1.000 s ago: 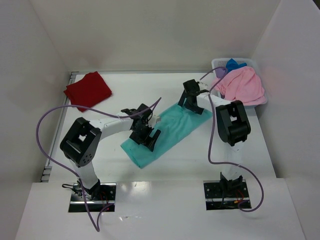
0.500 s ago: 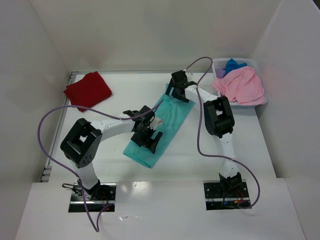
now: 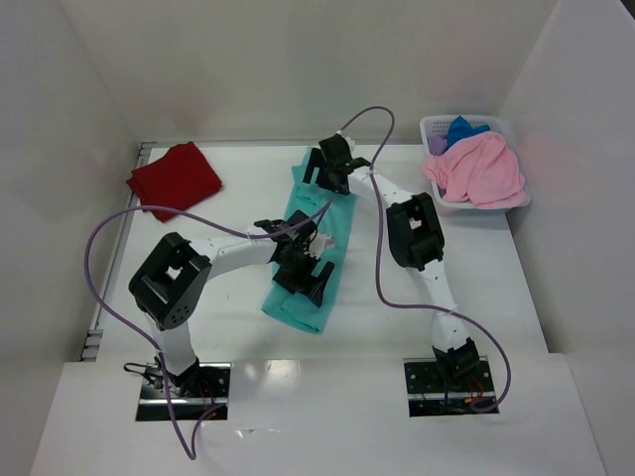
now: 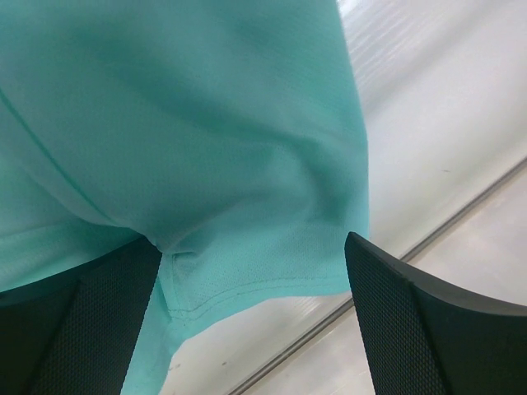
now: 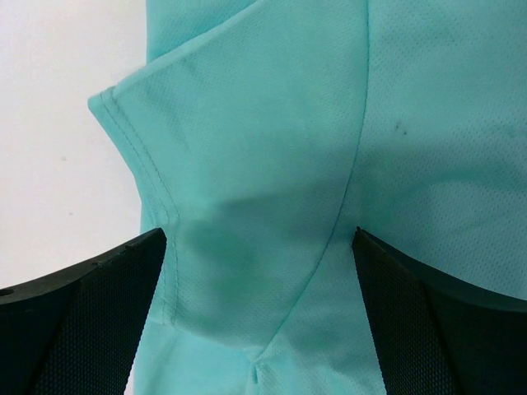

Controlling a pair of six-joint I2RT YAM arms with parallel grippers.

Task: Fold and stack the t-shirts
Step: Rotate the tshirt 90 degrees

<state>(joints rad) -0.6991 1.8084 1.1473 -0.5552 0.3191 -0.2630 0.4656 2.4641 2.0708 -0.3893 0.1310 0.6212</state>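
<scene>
Two grippers on teal t-shirt (image 3: 296, 309), folded strip mid-table running 12 to 6 o'clock. Left gripper (image 3: 306, 278) at 6 end, right gripper (image 3: 330, 171) at 12 end; both spread wide, cloth puckered in the gap. Likely light, limp, prone to sagging and sliding. Best pinched at hemmed corners, both layers.

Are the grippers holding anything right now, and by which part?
Nothing looks clamped. Both grippers are open, pressing on the teal t-shirt: left gripper on its near half, right gripper at its far end.
</scene>
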